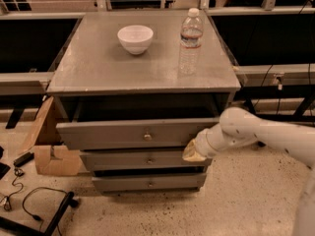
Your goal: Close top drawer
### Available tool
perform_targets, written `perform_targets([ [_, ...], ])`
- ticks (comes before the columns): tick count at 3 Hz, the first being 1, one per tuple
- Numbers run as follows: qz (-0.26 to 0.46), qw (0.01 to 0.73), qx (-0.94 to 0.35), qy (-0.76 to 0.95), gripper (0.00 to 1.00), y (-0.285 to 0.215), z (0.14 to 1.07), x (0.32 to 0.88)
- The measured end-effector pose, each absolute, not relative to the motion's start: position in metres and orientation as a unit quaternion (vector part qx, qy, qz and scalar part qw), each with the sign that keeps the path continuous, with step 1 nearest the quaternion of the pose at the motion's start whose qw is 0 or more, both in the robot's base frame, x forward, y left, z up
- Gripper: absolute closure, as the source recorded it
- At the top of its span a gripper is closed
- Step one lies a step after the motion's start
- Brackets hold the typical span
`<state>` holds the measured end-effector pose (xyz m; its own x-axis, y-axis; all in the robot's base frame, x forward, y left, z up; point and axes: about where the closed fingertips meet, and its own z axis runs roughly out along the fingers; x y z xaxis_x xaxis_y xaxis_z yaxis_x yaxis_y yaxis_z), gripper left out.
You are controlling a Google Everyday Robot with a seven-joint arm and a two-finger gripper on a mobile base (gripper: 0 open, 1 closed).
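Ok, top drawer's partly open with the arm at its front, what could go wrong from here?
The gripper sits at the right end of the top drawer, well off its knob, so a push may skew and jam it. A hard slam could topple the upright water bottle on the cabinet top.
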<state>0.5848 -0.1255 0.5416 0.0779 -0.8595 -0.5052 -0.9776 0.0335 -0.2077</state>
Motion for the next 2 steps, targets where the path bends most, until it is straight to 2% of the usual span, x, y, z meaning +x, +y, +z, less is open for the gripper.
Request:
perform_targets([
  [1,0.112,0.26,-0.687,0.669,1.0,-0.126,0.543,0.586],
  [2,0.098,0.272,-0.687,0.666,1.0,-0.128,0.561,0.614],
])
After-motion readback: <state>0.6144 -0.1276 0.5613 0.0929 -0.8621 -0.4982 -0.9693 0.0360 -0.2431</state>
